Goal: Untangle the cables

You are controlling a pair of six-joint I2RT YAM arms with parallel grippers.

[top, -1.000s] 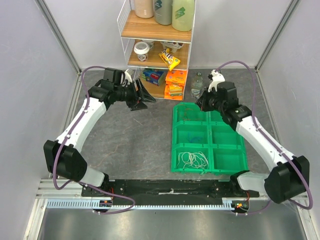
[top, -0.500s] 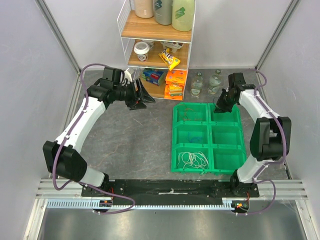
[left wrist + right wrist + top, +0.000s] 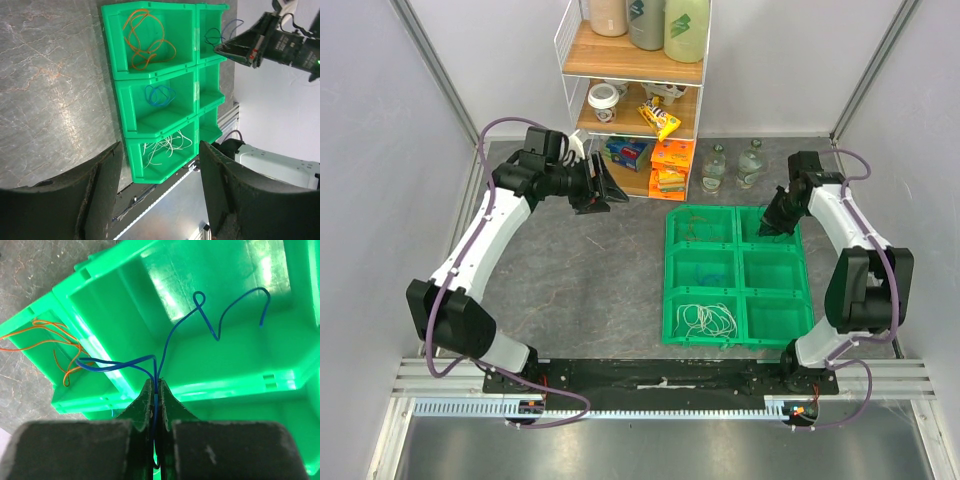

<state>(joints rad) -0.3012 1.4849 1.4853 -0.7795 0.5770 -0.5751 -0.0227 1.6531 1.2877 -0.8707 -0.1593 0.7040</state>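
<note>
A dark blue cable [image 3: 156,371] is pinched between the pressed-together fingers of the right gripper [image 3: 156,385], which is held above the far right compartment of the green tray [image 3: 670,300]. An orange cable [image 3: 150,50] is seen in the tray's far left compartment, a light blue cable [image 3: 160,95] in the middle left, and a white cable [image 3: 708,318] in the near left. The left gripper [image 3: 603,188] is held spread and empty, well left of the tray's far end.

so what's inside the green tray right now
In the green tray, left column, far to near: orange cable, blue cable, white cables. Over the far right compartment the right end effector pinches a dark blue cable and hides part of that floor.
</note>
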